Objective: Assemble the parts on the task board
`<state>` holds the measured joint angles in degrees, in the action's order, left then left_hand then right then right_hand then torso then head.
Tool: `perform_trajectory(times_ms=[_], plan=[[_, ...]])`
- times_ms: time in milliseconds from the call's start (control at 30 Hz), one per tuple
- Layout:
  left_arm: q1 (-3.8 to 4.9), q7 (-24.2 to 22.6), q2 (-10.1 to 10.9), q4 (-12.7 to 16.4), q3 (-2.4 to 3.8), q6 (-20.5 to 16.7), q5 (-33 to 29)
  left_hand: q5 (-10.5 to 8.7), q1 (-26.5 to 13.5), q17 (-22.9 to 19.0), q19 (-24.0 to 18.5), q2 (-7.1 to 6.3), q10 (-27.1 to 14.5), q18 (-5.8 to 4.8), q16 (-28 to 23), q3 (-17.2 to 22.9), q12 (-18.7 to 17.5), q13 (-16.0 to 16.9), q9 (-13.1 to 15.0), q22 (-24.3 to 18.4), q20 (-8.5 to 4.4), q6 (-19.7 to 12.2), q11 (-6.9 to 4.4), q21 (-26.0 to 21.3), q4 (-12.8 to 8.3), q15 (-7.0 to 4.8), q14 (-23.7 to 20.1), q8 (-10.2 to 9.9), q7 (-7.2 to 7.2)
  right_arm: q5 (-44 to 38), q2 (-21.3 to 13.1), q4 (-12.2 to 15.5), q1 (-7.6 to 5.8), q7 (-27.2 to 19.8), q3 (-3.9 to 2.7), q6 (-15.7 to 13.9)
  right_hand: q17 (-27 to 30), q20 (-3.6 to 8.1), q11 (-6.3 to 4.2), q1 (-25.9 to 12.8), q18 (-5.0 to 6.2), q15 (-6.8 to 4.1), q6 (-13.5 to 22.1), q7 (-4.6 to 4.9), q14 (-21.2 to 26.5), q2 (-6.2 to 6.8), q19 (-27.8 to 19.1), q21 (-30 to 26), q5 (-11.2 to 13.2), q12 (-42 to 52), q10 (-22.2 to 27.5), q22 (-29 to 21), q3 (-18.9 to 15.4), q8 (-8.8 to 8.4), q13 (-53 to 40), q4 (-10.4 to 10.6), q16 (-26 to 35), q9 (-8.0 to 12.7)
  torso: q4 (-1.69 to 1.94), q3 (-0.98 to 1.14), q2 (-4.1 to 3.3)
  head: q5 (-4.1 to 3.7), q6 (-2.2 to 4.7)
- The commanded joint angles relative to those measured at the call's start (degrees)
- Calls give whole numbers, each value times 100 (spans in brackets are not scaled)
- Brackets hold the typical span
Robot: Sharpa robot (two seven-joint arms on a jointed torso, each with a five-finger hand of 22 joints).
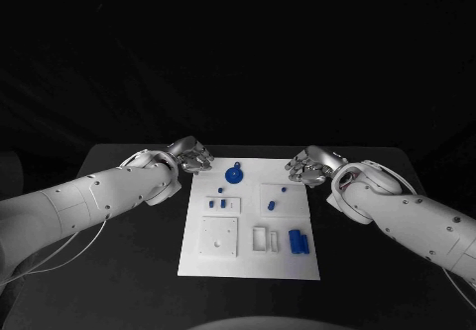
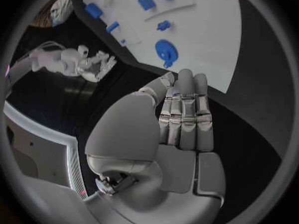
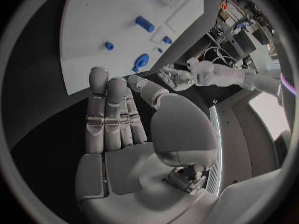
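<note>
The white task board [image 1: 248, 265] lies in the middle of the black table. A round blue part [image 1: 234, 174] sits near its far edge, with small blue parts [image 1: 219, 203] in recesses in front of it and two blue cylinders [image 1: 298, 240] toward the near right. My left hand [image 1: 190, 155] hovers off the board's far left corner, my right hand [image 1: 307, 167] off its far right corner. Both hold nothing. In the left wrist view my left hand [image 2: 177, 124] has straight fingers pointing toward the round blue part [image 2: 166, 51]. In the right wrist view my right hand [image 3: 121, 129] lies the same way near the board [image 3: 106, 15].
A square recessed plate [image 1: 219, 237] and a small white frame [image 1: 265, 239] sit on the board's near half. Black table surface [image 1: 119, 275] runs along both sides of the board. The opposite hand [image 2: 93, 64] shows across the board in the left wrist view.
</note>
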<state>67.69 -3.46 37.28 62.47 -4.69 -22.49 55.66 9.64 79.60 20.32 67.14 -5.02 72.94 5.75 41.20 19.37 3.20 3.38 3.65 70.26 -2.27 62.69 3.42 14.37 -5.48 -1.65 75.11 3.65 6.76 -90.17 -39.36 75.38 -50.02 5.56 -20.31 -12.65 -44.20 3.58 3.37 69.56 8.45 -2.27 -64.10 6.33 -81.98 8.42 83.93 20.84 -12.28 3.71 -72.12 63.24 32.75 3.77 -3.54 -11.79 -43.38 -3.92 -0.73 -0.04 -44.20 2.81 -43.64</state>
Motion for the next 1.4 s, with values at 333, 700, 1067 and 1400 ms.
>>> perform_trajectory(times_ms=[333, 700, 1067, 1400], plan=[[90, -1172, 200, 462, 42, -233, -3368, -46, -214, -662, -370, 90, -527, -161, -1766, -297, 28, 0, 7, -947, 273, -27, 202, -1078, 155, 324, -385, 2, 43, -1709, 183, -116, 46, 639, 379, -275, 61, -62, 43, 75, -12, 60, -5, 12, -81, 371, 238, 6, 657, -26, 211, -95, 336, -15, 6, 194, -35, 5, -2, -6, -7, -21, 46], [99, -1380, 277, 660, 51, -81, -3819, -70, -138, -1196, -685, 190, -656, -148, -3767, -571, 25, -4, 7, -2926, 556, -77, 290, -1073, 196, 580, -174, 3, 57, -1922, 421, -430, 50, 711, 588, -429, 97, -72, 50, 133, 1, 68, 4, 14, -87, 447, 237, 26, 825, -28, 237, -179, 393, -16, 6, 245, -45, 5, 5, -10, -9, 4, 38], [104, -1393, 287, 677, 51, -31, -3954, -85, -136, -1245, -451, 234, -662, -177, -3766, -720, 25, -5, 5, -4062, 545, -63, 290, -1040, 177, 584, -174, -1, 49, -1965, 581, -598, 50, 689, 702, -463, 107, -67, 43, 129, 1, 62, -17, 10, -87, 423, 236, 52, 844, -26, 213, -209, 463, -14, 5, 267, -54, 4, 3, 3, -9, 26, 27], [107, -1371, 277, 673, 51, 10, -3980, -93, -143, -1244, -355, 258, -674, -190, -3765, -764, 27, -4, 7, -4538, 539, -60, 293, -1020, 170, 582, -169, 3, 52, -1968, 677, -705, 51, 688, 778, -498, 104, -40, -5, 108, -22, 32, -166, -27, -89, 264, 237, 119, 866, -27, 69, -232, 589, -16, 5, 271, -74, -3, 0, 2, -8, 48, 18]])
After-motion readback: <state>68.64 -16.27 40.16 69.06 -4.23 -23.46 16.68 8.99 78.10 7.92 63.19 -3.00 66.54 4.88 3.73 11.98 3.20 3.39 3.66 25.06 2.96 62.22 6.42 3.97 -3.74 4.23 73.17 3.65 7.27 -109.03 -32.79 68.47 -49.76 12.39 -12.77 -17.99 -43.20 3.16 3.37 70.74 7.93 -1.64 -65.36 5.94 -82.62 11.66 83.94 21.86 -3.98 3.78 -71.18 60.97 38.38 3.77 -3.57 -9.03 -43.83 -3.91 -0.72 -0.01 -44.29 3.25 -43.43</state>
